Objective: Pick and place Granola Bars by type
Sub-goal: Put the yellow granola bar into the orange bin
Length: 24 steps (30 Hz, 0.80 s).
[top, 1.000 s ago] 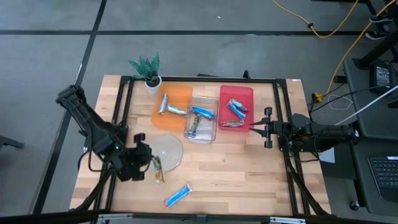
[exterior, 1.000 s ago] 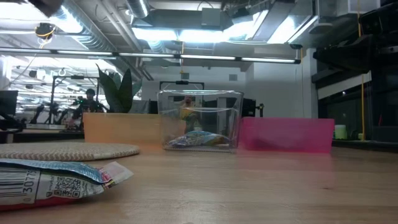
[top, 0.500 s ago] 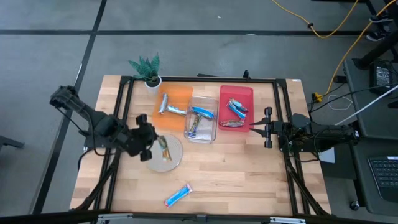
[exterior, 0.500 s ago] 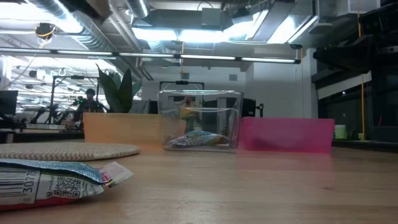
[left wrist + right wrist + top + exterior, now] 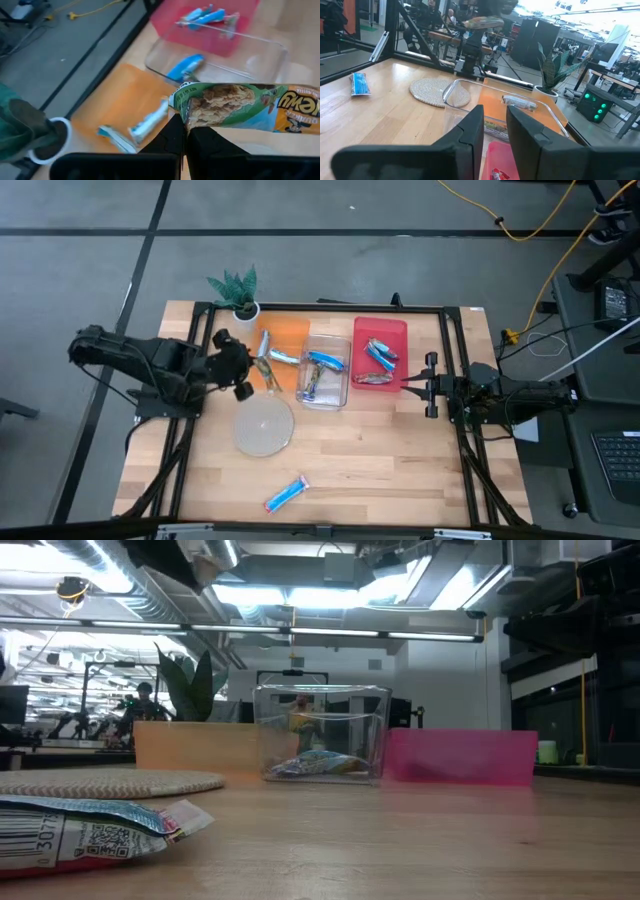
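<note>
The wooden desk (image 5: 400, 460) carries three bins in a row, and the clear bin (image 5: 325, 370) in the middle serves as the landmark. The orange bin (image 5: 285, 340) sits touching one side of it, holding two silvery-blue bars (image 5: 280, 358); the red bin (image 5: 380, 352) sits against the other side, holding several blue bars (image 5: 380, 352). Inside the clear bin itself lie one blue-wrapped bar and one green-and-tan bar. The round woven placemat (image 5: 264, 426) rests on the desk near the clear bin, on the left arm's side. A lone blue bar (image 5: 287, 494) lies well apart from the clear bin, near the desk's front edge.

The left gripper (image 5: 184, 131) hangs over the orange bin, just beside the clear bin, its fingers clamped on one end of a tan granola bar (image 5: 240, 107) (green-edged wrapper, oats pictured). The right gripper (image 5: 408, 387) waits beyond the red bin, fingers narrowly parted, holding nothing. A small potted plant (image 5: 238, 290) stands past the orange bin.
</note>
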Motion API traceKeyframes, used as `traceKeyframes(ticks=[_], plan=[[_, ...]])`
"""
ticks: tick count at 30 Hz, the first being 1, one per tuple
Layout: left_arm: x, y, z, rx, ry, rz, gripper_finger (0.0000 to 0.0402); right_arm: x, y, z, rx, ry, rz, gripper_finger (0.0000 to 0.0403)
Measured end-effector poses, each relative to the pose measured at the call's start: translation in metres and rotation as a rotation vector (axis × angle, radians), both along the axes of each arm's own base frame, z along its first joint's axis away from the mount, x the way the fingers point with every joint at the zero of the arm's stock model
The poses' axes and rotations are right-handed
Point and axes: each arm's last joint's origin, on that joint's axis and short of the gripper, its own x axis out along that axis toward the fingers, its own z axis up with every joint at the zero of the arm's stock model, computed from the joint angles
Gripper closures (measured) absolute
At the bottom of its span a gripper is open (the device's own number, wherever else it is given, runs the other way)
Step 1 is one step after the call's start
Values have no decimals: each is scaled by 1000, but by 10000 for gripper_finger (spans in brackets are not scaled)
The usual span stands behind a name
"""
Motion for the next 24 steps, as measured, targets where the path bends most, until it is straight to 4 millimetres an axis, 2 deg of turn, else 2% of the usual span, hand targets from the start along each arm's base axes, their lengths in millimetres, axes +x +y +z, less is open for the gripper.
traceKeyframes(ticks=[14, 24], plan=[[15, 52, 8, 16, -57, 93, 398, 0, 0, 0, 0, 0, 0, 315], [30, 92, -12, -6, 84, 189, 399, 0, 0, 0, 0, 0, 0, 315]])
